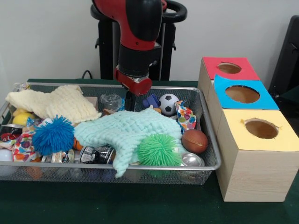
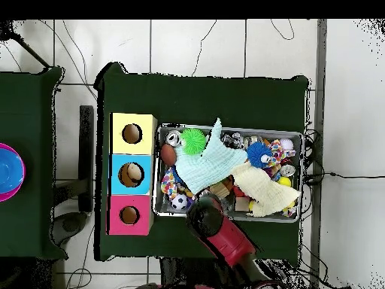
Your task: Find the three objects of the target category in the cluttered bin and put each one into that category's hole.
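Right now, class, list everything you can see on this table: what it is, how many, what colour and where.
Mesh bin: one, silver, on the green table.
Cloths: two; mint one mid-bin, cream one at the front view's left.
Spiky balls: two; blue, green by the near rim.
Soccer ball: one, black and white, far side.
Brown ball: one, right end.
Boxes with holes: three; red, blue, yellow, beside the bin.
Arm: one, red and black, reaching into the far side; jaws hidden.
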